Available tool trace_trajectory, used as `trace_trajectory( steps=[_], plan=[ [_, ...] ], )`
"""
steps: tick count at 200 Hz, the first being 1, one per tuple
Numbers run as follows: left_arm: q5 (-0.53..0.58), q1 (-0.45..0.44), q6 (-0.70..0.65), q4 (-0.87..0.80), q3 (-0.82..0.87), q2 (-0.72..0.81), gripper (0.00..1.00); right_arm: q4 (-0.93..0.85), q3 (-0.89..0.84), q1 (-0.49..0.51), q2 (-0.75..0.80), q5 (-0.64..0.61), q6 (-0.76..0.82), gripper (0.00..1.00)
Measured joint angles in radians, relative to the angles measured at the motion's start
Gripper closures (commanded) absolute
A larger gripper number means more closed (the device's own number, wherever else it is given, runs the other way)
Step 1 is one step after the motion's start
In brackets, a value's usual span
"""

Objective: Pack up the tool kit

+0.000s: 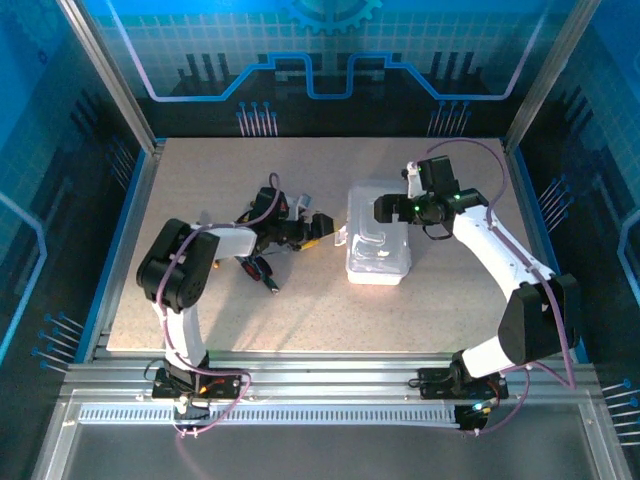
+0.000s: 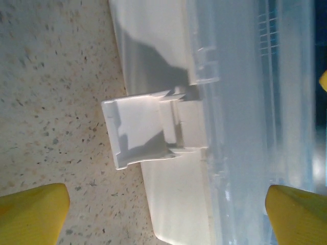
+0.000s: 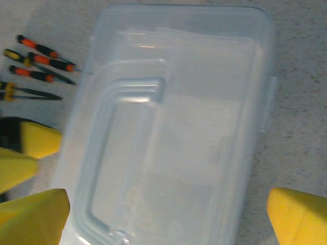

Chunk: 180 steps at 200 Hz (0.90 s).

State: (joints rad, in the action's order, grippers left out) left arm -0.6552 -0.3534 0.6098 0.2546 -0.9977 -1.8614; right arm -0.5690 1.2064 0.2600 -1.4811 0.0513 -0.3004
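Observation:
The clear plastic case point(image 1: 377, 245) lies mid-table with its lid down and its moulded handle point(image 3: 122, 153) facing up. Its white latch point(image 2: 148, 132) sticks out from the left side wall. My left gripper point(image 1: 328, 234) is open at that side, its yellow fingertips point(image 2: 33, 214) spread either side of the latch without touching it. Over the case's far end hovers my right gripper point(image 1: 384, 208), open, fingertips point(image 3: 36, 214) wide over the lid point(image 3: 204, 102). Several small red, black and yellow-handled screwdrivers point(image 3: 41, 61) point(image 1: 262, 272) lie on the table left of the case, beside the left arm.
The speckled tabletop point(image 1: 450, 310) is bounded by blue walls and metal posts at the back and sides. An aluminium rail point(image 1: 330, 385) runs along the near edge, carrying both arm bases. Open table lies right of and in front of the case.

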Motion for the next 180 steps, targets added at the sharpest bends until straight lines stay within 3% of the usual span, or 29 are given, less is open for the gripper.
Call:
trace_trajectory(
  steps=[39, 74, 95, 119, 180],
  plan=[
    [0.218, -0.001, -0.195, -0.374, -0.169, 0.187, 0.01, -0.018, 0.01, 0.03, -0.076, -0.071, 0.021, 0.0],
    [0.423, -0.001, -0.301, -0.608, -0.251, 0.274, 0.01, -0.018, 0.032, 0.05, -0.144, -0.092, 0.021, 0.0],
    [0.503, -0.001, -0.333, -0.7, -0.24, 0.298, 0.01, -0.017, 0.047, 0.058, -0.158, -0.098, 0.022, 0.09],
    [0.546, 0.002, -0.352, -0.757, -0.205, 0.32, 0.01, -0.013, 0.051, 0.06, -0.161, -0.11, 0.016, 0.19],
    [0.565, 0.005, -0.358, -0.789, -0.174, 0.329, 0.01, -0.01, 0.052, 0.06, -0.161, -0.118, 0.013, 0.26]
  ],
)
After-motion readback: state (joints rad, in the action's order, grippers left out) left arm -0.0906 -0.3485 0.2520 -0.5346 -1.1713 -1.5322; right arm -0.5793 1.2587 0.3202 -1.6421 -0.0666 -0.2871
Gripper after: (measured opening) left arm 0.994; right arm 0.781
